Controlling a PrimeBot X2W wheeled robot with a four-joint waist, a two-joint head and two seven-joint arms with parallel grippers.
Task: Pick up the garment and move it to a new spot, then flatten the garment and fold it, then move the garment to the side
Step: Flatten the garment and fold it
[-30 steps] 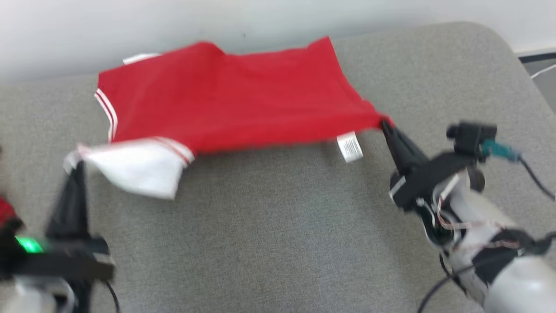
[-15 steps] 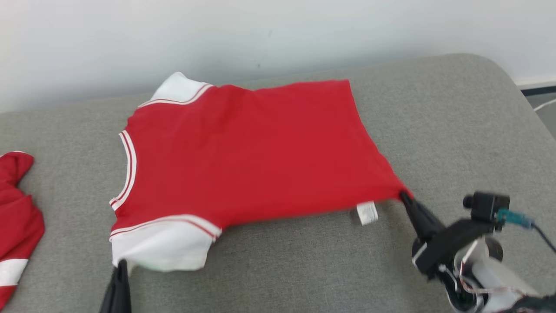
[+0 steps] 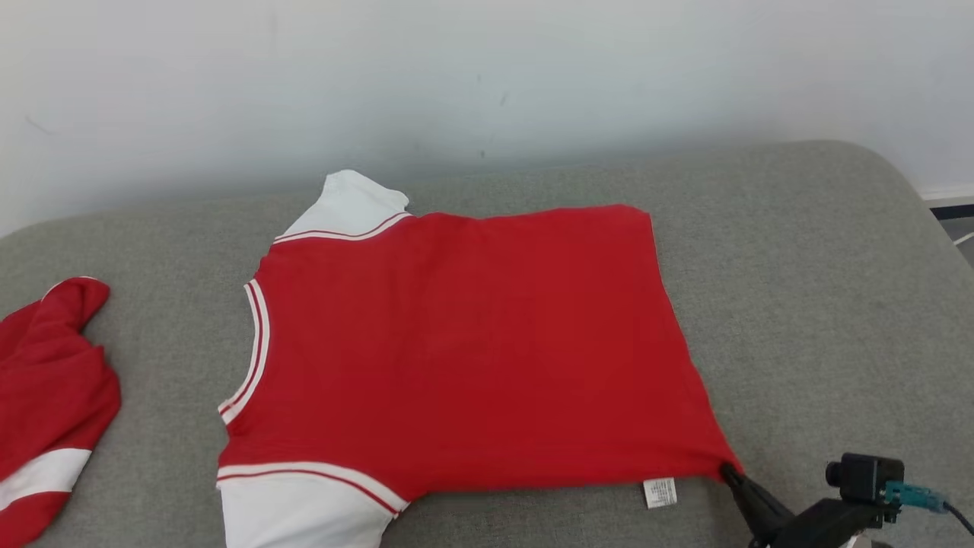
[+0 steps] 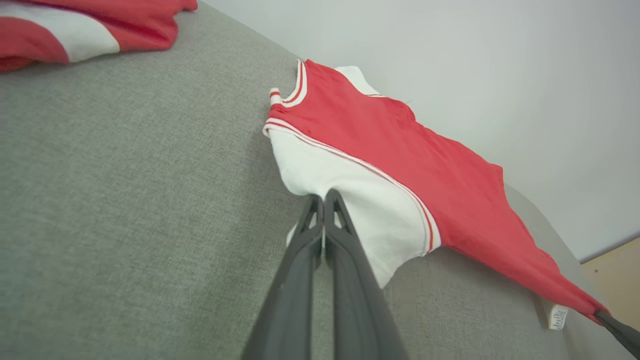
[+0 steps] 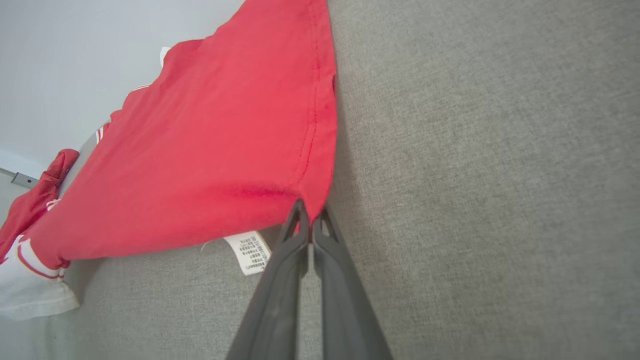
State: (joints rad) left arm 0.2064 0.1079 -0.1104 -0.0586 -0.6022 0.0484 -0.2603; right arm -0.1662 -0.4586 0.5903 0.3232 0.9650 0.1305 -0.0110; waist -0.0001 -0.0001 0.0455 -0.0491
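The garment (image 3: 472, 350) is a red shirt with white sleeves and striped trim, spread nearly flat on the grey cushion (image 3: 822, 304), neck to the left. My right gripper (image 3: 732, 473) is shut on the near right hem corner, beside the white care label (image 3: 660, 492). The right wrist view shows that gripper (image 5: 310, 214) pinching the red corner (image 5: 315, 195). In the left wrist view my left gripper (image 4: 324, 197) is shut on the edge of the near white sleeve (image 4: 350, 185). The garment (image 4: 400, 145) stretches from there to the right gripper's tip (image 4: 617, 327).
A second red and white garment (image 3: 46, 396) lies crumpled at the cushion's left end, also at the top left of the left wrist view (image 4: 85, 25). A pale wall (image 3: 487, 91) runs behind. The cushion's rounded right edge (image 3: 924, 221) drops to the floor.
The head camera has shifted, so everything sits lower in the picture. The garment has been drawn out and lies flatter, with the far sleeve showing. Both grippers stay shut on it.
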